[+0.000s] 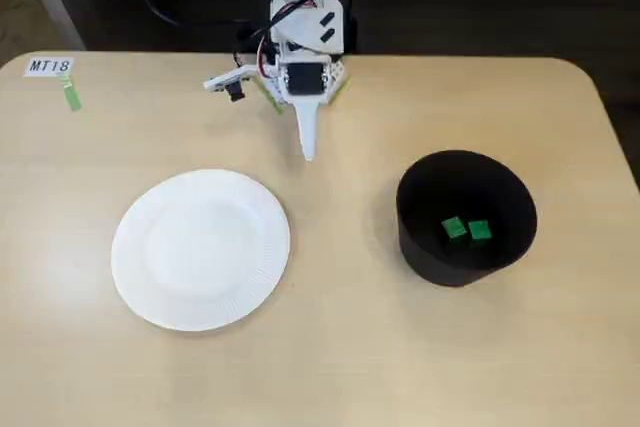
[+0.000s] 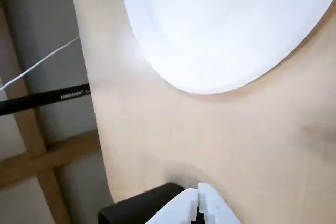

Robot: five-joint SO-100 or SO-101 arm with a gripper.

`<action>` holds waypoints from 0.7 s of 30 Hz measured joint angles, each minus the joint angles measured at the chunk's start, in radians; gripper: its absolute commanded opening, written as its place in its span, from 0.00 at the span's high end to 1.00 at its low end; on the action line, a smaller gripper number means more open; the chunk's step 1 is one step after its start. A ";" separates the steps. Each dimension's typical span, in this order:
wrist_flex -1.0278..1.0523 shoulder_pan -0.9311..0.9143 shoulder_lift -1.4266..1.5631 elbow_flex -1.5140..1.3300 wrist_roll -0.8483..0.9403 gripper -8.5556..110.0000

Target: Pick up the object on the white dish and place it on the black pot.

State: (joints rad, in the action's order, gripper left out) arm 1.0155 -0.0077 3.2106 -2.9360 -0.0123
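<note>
— Green cubes, where are they?
— Both green cubes [image 1: 466, 230] sit inside the black pot [image 1: 420, 242]; only the fixed view shows that.
— And the wrist view?
— The bare white dish [image 2: 220, 30] and the gripper [image 2: 198, 203], fingers pressed together, empty.

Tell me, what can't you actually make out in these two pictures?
- Arm's base: cut off by the top edge of the fixed view.
- White dish: wrist view crops and blurs it; its rim ribbing is lost there.
- Black pot: its floor is in shadow; the two green cubes are too small to show whether they touch.
- Gripper: only the closed fingertips show in the wrist view.
- Label: small, barely readable.
</note>
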 measured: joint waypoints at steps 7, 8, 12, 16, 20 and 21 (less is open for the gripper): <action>0.018 -0.003 0.006 -0.091 0.049 0.93; 0.018 -0.011 0.006 -0.106 0.052 0.93; 0.018 -0.020 0.006 -0.138 0.052 0.93; 0.018 -0.005 0.006 -0.138 0.052 0.89; 0.018 -0.005 0.006 -0.138 0.054 0.90; 0.018 -0.005 0.006 -0.138 0.054 0.90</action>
State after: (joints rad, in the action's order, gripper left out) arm 1.0339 -0.0123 3.2168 -3.0741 0.0414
